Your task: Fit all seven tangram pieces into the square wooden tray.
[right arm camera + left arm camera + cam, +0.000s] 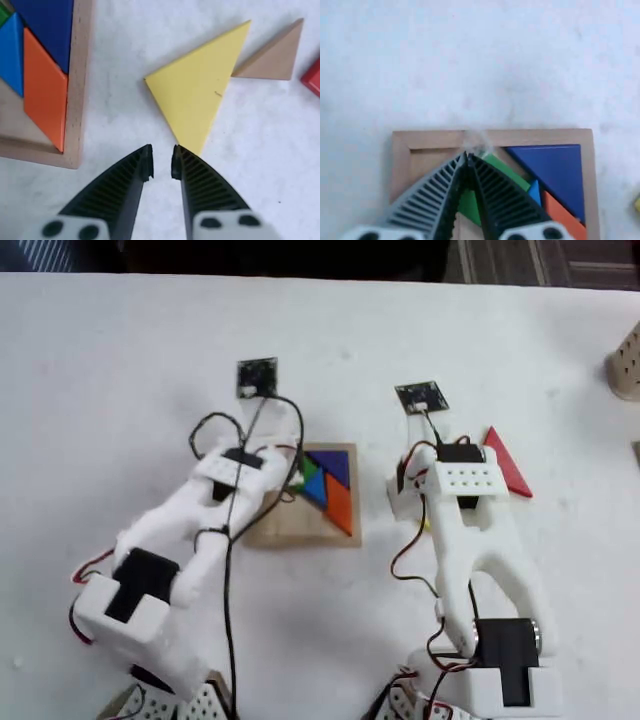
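Looking down on the white worktop (pixel 120 370) from my remote station, I find the left gripper (pixel 468 160) over the square wooden tray (pixel 495 136), its fingers pressed together with no gap between them, tips hanging above the far part of the recess. A green piece (pixel 506 170) lies flat directly beneath them. The left half of the tray is bare wood; the filled part is its right half. There a dark blue triangle (pixel 552 167) sits in the far right corner, a small light blue piece (pixel 535 191) is wedged between it and the green one, and an orange parallelogram (pixel 42 95) runs its long axis along the right rim toward the near corner.

Just right of the tray, the right gripper (pixel 162 161) hangs low over the worktop, its fingers parted by a narrow slit and holding nothing. A yellow triangle (pixel 197 97) lies flat just ahead, one sharp corner aimed at those fingertips. A small tan triangle (pixel 274 57) touches its right edge. Farther right, a red triangle (pixel 507 464) lies with its long axis slanting away from the arms.
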Available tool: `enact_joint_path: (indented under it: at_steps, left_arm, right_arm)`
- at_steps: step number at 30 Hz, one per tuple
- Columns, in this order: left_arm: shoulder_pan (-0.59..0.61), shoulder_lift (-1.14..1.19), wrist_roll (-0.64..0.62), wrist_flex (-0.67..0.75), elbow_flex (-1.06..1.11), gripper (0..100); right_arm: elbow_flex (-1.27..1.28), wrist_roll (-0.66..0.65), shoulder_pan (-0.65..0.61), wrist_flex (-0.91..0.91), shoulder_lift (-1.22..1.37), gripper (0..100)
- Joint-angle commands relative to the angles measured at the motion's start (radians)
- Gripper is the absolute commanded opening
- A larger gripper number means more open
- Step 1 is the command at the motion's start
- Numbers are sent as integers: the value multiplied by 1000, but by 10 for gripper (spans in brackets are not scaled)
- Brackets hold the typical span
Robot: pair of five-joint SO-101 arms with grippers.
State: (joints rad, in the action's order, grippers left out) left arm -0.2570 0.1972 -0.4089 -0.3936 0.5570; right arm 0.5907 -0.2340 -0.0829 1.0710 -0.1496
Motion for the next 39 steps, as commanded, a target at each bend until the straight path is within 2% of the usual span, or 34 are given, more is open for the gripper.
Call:
enact_joint_path:
  at_steps: [1,17,22,26,30,33,39]
  left_arm:
    - [-54,-5,-9,-3,-46,23]
    - [-47,-21,-9,-3,-46,23]
    - [-8,-179,-9,-81,11,23]
    - [-51,-294,-9,-114,129,23]
    - [-70,-260,-9,-149,144,23]
    - [-65,-182,-8,-204,83,23]
    - [-71,-68,-8,-221,-25,23]
  right_arm:
    - [-5,0,10,-13,-19,63]
    - [-6,-2,8,-13,-16,63]
    - [-6,-2,8,-13,-15,63]
    - [-6,-2,7,-13,-13,63]
    - [-6,-2,7,-13,-13,63]
    - [-6,-2,7,-13,-13,63]
    - [-6,-2,7,-13,-13,63]
